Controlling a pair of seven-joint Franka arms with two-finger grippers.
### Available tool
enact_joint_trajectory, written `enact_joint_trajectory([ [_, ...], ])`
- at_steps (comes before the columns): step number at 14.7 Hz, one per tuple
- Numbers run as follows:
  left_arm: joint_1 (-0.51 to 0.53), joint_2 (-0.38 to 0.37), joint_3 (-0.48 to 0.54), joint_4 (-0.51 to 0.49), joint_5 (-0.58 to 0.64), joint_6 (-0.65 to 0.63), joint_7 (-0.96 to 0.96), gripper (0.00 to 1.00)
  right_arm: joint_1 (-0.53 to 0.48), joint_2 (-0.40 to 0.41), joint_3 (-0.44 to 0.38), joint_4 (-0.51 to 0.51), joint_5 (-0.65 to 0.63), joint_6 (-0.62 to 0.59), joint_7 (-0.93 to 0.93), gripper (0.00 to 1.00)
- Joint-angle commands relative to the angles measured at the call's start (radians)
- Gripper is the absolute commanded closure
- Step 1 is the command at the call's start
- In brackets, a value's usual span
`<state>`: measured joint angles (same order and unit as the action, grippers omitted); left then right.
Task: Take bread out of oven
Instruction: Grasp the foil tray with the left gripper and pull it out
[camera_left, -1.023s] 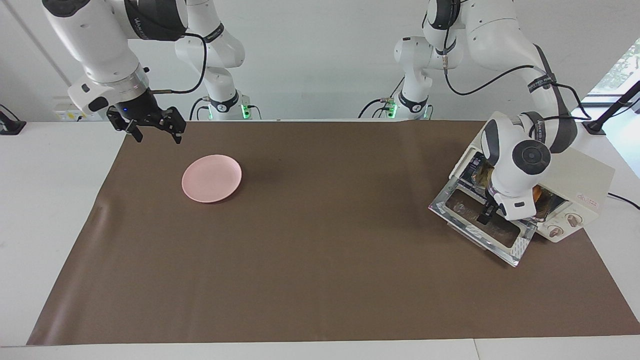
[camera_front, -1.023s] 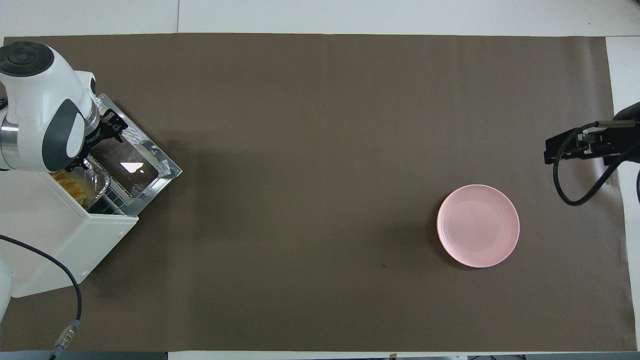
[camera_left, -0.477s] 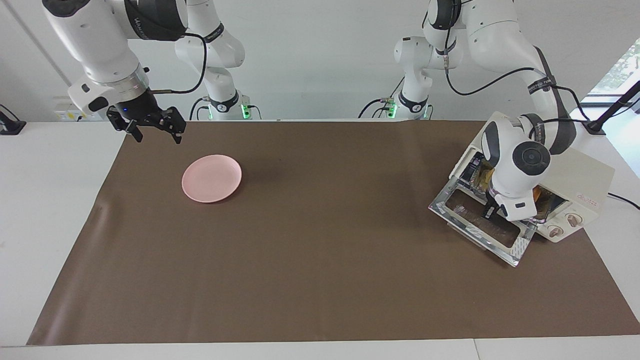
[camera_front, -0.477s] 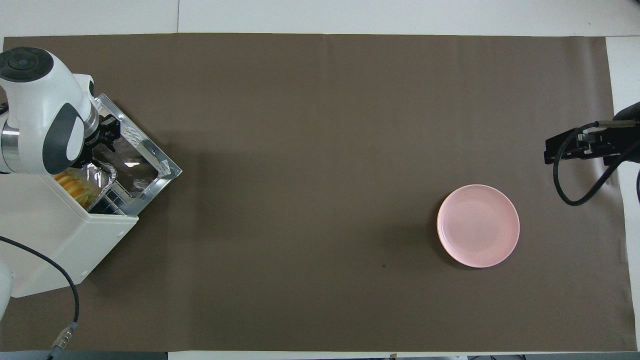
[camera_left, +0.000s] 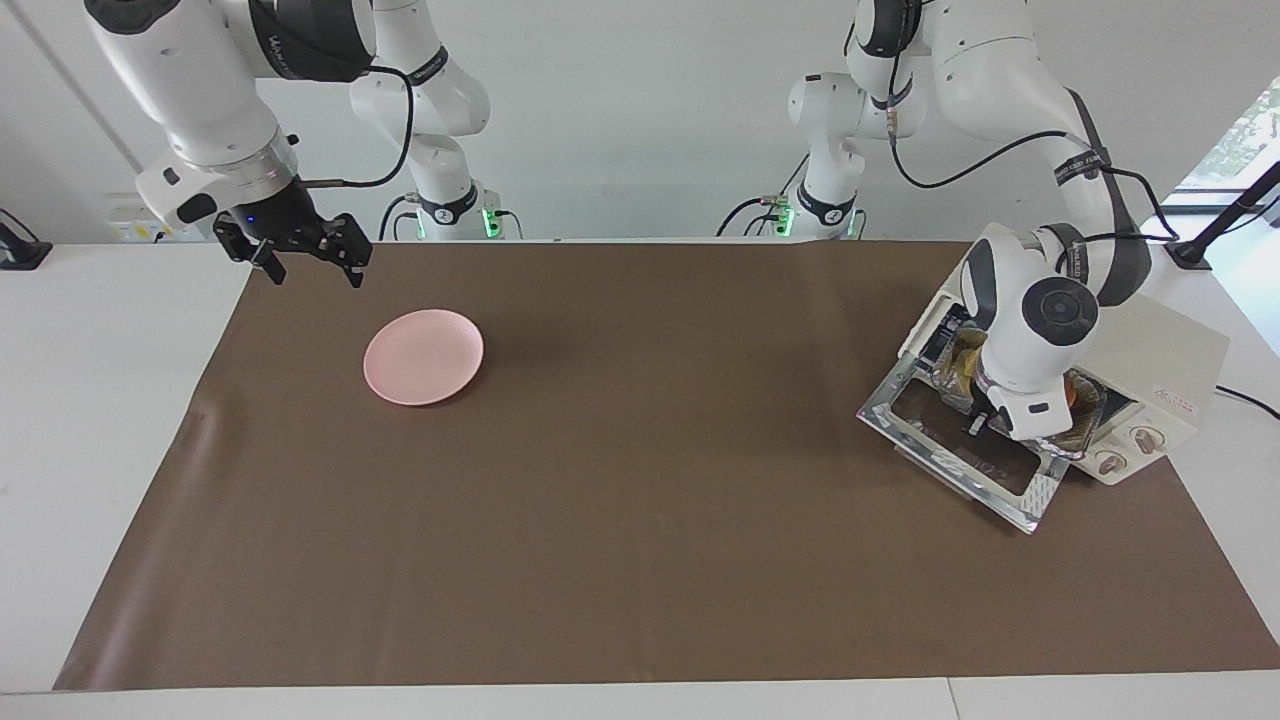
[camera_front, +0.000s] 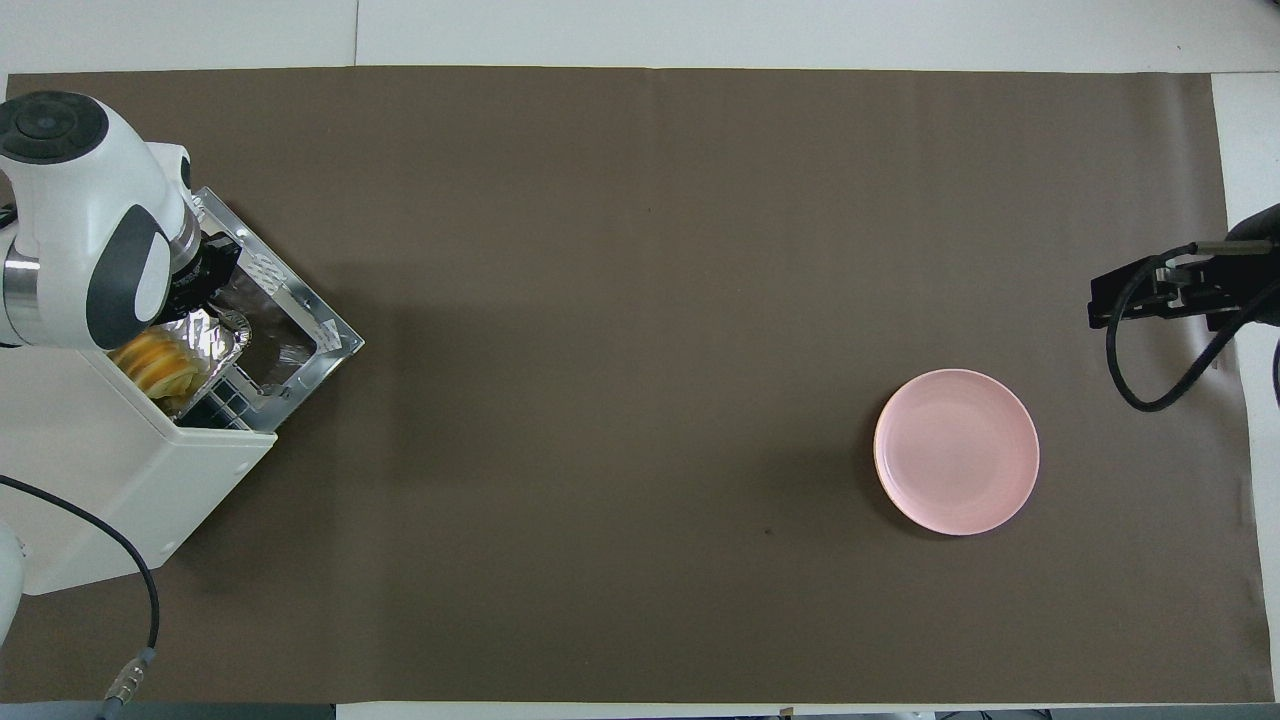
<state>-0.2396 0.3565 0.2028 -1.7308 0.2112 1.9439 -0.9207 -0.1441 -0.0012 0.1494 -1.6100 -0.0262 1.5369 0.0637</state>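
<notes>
So the right claw (camera_left: 305, 262) waited in the air over the table's edge at the right arm's end, its fingers spread and holding nothing, with the pink plate (camera_left: 424, 356) just beside it on the table (camera_left: 600, 500). At the left arm's end, the oven (camera_left: 1150, 375) had its door (camera_left: 965, 455) dropped open. The left claw (camera_left: 975, 418) sat at the oven's mouth by the foil tray (camera_front: 215, 335); couldn't tell its grip. The bread (camera_front: 155, 360) was still in that tray, so most of the job remained.
</notes>
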Motion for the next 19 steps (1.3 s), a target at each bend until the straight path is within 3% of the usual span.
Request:
enact_joint_trajectory([
  [1, -0.047, 0.01, 0.004, 0.052, 0.019, 0.023, -0.004, 1.0, -0.012, -0.02, 0.009, -0.021, 0.002, -0.006, -0.021, 0.0],
  [5, -0.125, 0.039, 0.001, 0.115, -0.051, 0.047, 0.0, 1.0, -0.012, -0.02, 0.009, -0.021, 0.002, -0.006, -0.021, 0.0],
  [10, -0.305, 0.111, 0.001, 0.21, -0.087, 0.067, -0.003, 1.0, -0.012, -0.02, 0.009, -0.021, 0.002, -0.006, -0.021, 0.0],
  [15, -0.461, 0.291, 0.003, 0.535, -0.151, -0.152, -0.007, 1.0, -0.012, -0.02, 0.009, -0.021, 0.002, -0.006, -0.021, 0.0],
  [17, -0.481, 0.291, 0.007, 0.539, -0.229, -0.166, -0.018, 1.0, -0.012, -0.02, 0.009, -0.021, 0.002, -0.006, -0.021, 0.0],
  [19, -0.484, 0.288, 0.006, 0.534, -0.233, -0.158, -0.009, 1.0, -0.012, -0.02, 0.009, -0.021, 0.002, -0.006, -0.021, 0.0],
])
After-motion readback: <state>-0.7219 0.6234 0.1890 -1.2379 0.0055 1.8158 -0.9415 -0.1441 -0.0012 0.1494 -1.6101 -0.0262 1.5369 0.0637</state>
